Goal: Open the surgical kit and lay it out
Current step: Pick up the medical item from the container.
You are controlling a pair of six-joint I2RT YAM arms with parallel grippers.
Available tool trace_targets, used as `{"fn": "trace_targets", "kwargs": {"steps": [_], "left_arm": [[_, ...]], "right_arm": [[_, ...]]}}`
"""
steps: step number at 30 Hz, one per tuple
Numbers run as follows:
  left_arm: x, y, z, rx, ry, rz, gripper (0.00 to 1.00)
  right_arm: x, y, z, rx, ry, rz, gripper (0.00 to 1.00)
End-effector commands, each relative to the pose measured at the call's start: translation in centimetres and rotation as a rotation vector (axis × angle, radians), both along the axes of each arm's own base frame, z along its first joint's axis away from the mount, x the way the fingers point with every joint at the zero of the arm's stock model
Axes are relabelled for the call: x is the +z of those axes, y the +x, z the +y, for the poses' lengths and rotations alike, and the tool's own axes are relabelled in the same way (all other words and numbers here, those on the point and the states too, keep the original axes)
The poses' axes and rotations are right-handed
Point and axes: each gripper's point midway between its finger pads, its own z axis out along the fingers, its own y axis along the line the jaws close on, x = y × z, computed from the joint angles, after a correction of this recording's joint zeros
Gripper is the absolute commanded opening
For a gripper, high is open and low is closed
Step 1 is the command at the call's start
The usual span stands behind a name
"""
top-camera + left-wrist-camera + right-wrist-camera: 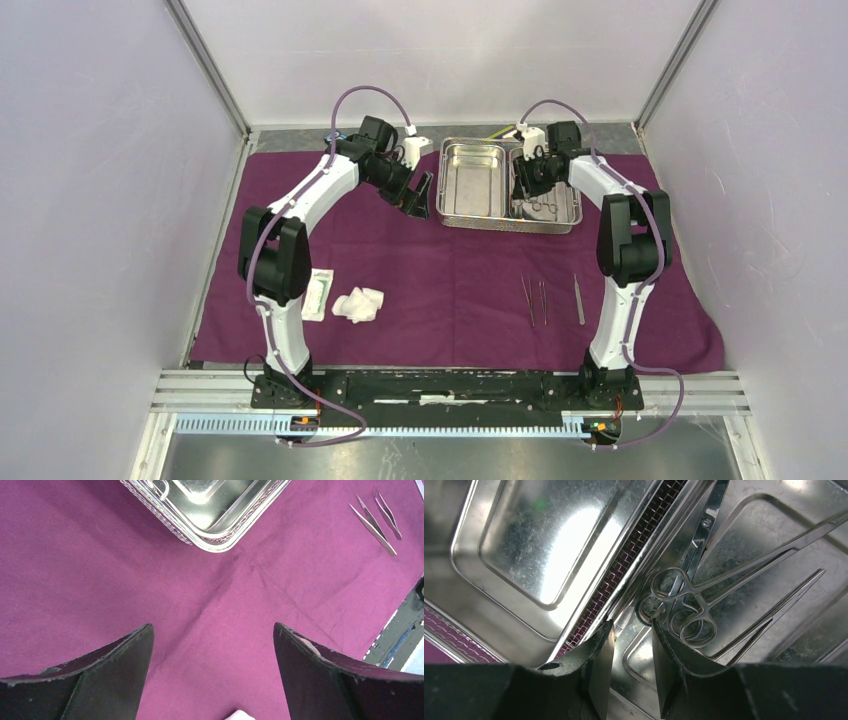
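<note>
The left gripper [212, 626] hangs released over the dark-purple cloth [100, 570], its 2 fingers spread wide with nothing between them. Straight ahead of its fingertips sits one rounded corner of the steel tray [220, 542]. The tray's long axis runs across the table from side to side. Ahead and far to the right of this gripper, 2 tweezers [386, 544] lie flat on the cloth, side by side and slanted in the wrist view. Seen from above, their long axes run near-to-far.

Behind this gripper, back toward the left arm's base, the white gauze wads [358, 303] rest on the cloth. The flat white packet [318, 294] lies just beside them.

The right gripper [633, 625] is down inside the tray's right compartment, jaws partway apart. They pinch nothing. The clamps [705, 527] lie just ahead of its right finger, with their ring handles nearest the fingertips. One long axis points straight ahead, the other ahead and to the right. The mesh divider [634, 555] runs just left of the left finger, with a bare compartment beyond it.
</note>
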Motion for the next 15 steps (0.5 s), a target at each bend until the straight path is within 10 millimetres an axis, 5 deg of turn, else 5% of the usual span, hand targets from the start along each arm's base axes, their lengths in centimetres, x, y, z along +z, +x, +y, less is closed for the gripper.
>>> {"fn": "trace_targets", "kwargs": {"steps": [1,15], "left_arm": [[2.4,0.0,-0.6,-0.045,-0.038,-0.072,0.95],[2.2,0.1,-0.6,-0.039,-0.039,-0.061,0.95]], "right_arm": [[0.9,1.2,0.8,0.009,0.056,-0.023,0.4],[-3.2,-1.0,0.9,0.006,0.085,0.092,0.41]]}}
